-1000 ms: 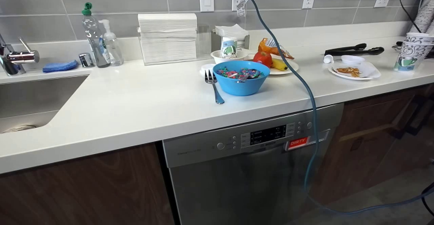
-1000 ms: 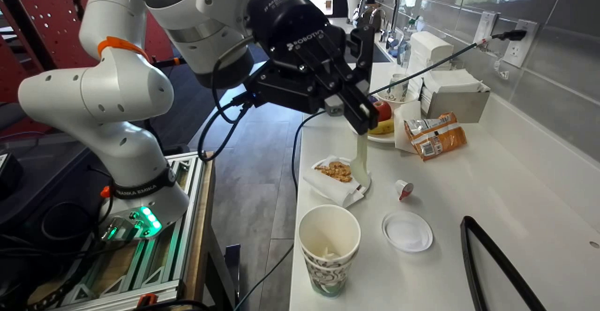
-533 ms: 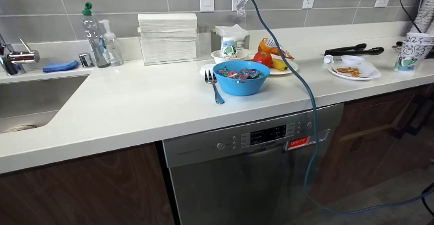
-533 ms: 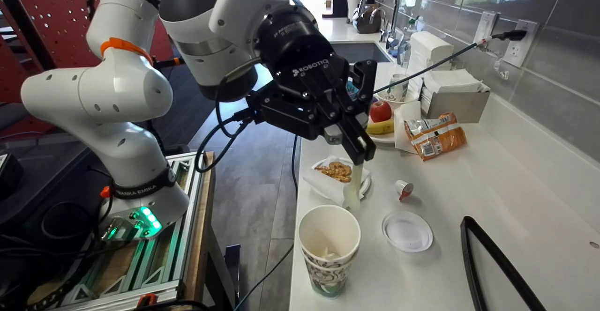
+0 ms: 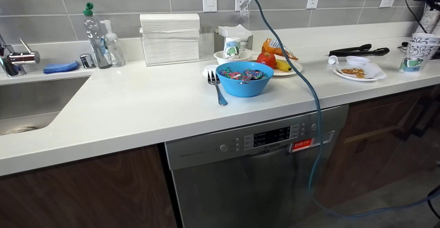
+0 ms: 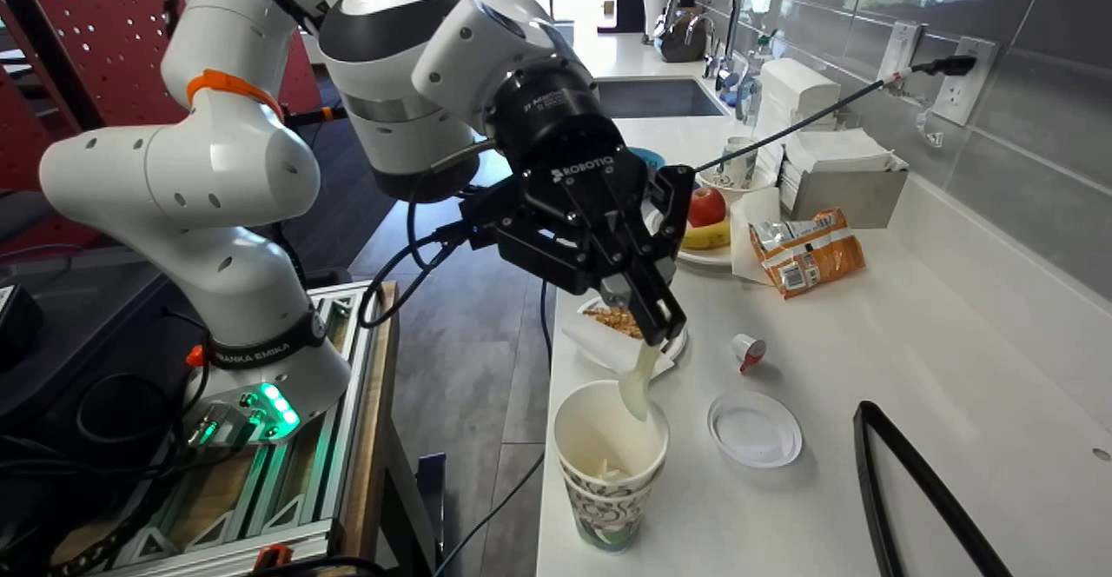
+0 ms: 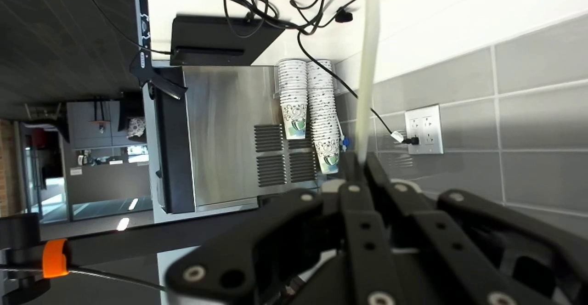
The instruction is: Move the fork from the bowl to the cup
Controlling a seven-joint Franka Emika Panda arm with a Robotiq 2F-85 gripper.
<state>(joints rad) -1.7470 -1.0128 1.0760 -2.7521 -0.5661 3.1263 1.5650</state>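
Observation:
My gripper [image 6: 667, 332] is shut on the thin pale whitish-green fork [image 6: 639, 381]. The fork's broad end points down and overlaps the far rim of the cup [image 6: 599, 429]; I cannot tell whether it is above the mouth or inside it. In the wrist view the fork's handle [image 7: 367, 75] is pinched between the fingertips [image 7: 363, 160] and runs out of the top edge. The pale patterned cup, nested in a stack, also stands at the right edge in an exterior view [image 5: 416, 56]. The blue bowl [image 5: 244, 87] holds small coloured pieces, far from my gripper.
A plate with food [image 6: 599, 351] sits just behind the cup. A clear lid [image 6: 754, 429], a small white pot [image 6: 749, 349] and black tongs [image 6: 921, 490] lie beside it. A cable [image 6: 808, 121] crosses the counter. A metal fork [image 5: 218, 90] lies by the bowl.
My gripper has moved down towards the cup with the fork in it. The fork's lower end has come down to the cup's rim.

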